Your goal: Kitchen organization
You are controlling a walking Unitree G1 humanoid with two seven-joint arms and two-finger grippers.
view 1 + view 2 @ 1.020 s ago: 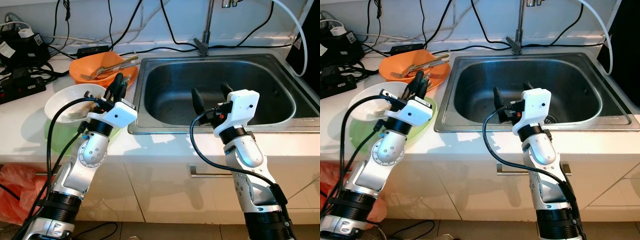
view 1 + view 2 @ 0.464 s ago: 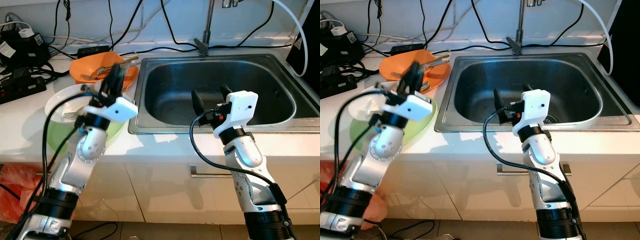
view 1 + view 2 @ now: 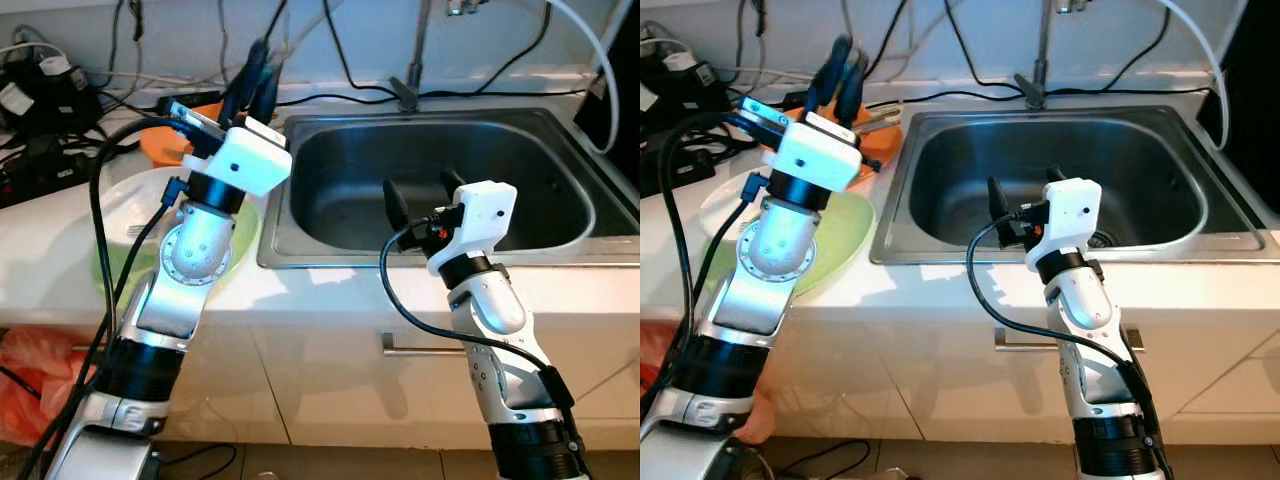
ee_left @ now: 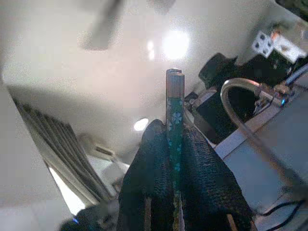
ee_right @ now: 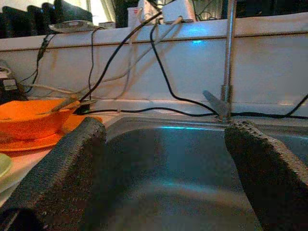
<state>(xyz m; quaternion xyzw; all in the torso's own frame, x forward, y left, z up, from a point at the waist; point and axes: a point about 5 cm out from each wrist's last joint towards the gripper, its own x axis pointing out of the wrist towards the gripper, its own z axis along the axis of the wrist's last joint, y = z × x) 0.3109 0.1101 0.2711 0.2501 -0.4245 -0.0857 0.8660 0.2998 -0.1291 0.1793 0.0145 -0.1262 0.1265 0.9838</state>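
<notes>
**Left end effector pinching chopsticks way up high, lots of ways to drop them**

Left end effector [image 4: 175,159] is clamped on a pair of thin chopsticks [image 4: 174,115] with a green flower pattern, raised well above the surface [image 3: 50,235] and pointing up toward the wall. The sticks sit between the fingers [image 4: 144,178] with a long length poking out past the tips.

Going big to small on what could bite us:

- Sink [image 3: 440,175] is just beside that raised arm. If the pinch loosens, my guess is the sticks slide out and land in the basin or on the floor.
- Black cables [image 3: 340,50] hang along the wall near the raised tips. Swinging the arm could snag one.
- Green plate [image 3: 835,250] and white plate [image 3: 720,205] sit under the arm, near the edge. A low sweep of the elbow could shove them off.
- Orange bowl [image 5: 24,120] holds more utensils and could tip if bumped.

Right end effector [image 5: 163,173] hovers over the sink, fingers spread apart, holding nothing.
</notes>
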